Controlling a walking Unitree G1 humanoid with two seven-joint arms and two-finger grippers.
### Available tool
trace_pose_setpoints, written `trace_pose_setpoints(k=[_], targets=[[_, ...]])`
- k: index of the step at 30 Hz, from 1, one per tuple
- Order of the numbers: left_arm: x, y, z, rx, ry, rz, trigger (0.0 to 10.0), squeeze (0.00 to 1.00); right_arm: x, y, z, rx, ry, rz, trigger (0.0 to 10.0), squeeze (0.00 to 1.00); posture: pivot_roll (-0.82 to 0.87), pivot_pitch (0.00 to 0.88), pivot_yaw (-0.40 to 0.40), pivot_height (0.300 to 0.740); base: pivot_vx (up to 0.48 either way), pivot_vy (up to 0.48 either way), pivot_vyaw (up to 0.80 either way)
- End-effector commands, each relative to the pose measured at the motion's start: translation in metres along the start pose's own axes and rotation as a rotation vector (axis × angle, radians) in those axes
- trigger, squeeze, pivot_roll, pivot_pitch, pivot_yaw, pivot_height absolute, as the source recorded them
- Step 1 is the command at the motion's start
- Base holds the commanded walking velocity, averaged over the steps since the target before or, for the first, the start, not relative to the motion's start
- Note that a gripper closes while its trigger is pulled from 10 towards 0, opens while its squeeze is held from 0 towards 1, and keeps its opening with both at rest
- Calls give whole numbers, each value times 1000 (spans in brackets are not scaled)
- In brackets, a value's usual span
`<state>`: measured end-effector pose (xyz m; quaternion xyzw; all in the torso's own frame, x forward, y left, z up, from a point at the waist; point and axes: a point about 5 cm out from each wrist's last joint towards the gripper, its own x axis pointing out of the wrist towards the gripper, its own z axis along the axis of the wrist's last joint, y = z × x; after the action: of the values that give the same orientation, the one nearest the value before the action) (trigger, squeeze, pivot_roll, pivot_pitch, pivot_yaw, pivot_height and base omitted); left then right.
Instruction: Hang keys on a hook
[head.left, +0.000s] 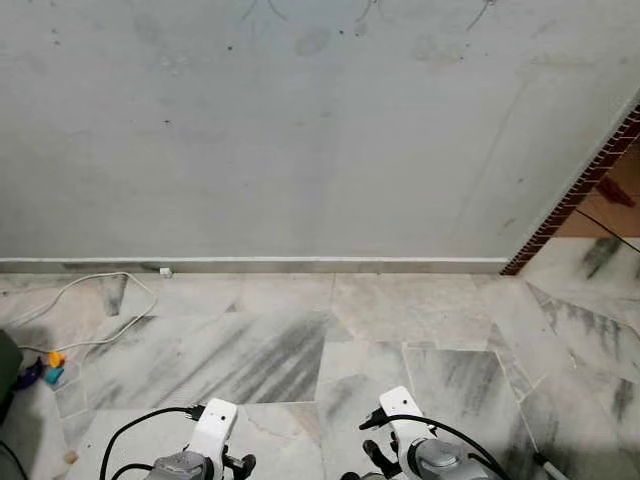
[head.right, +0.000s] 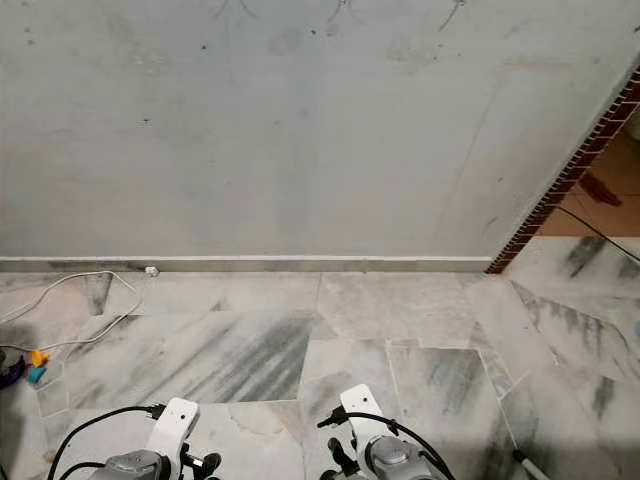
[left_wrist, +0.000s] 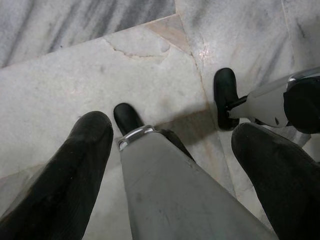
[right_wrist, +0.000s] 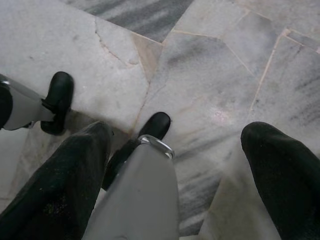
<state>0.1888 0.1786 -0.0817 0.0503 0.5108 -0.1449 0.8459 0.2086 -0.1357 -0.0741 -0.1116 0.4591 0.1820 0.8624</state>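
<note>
Marble floor (head.left: 300, 340) below both spread pincers.

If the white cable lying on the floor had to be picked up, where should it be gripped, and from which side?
Probably at the rounded bend of the white cable, where its loop lies clear of the wall. Come straight down from above with the fingers astride it: it lies thin and flat on the marble floor. The open left gripper is on its side.
</note>
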Motion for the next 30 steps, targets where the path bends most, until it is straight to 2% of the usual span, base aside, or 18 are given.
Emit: trace_pose_setpoints(k=[1,9,30], targets=[[-1,1,-3,-7,11,1,10000,0,-1,-1,-5,10,21,-4,10000,0,5,131,-50,740,0,0,-769],[-1,1,-3,-23,8,-3,10000,0,-1,0,-5,5,21,-4,10000,0,5,131,-51,740,0,0,-763],[-1,5,1,31,3,30,10000,0,0,1,-5,-1,23,-2,10000,0,12,131,-54,740,0,0,-762]])
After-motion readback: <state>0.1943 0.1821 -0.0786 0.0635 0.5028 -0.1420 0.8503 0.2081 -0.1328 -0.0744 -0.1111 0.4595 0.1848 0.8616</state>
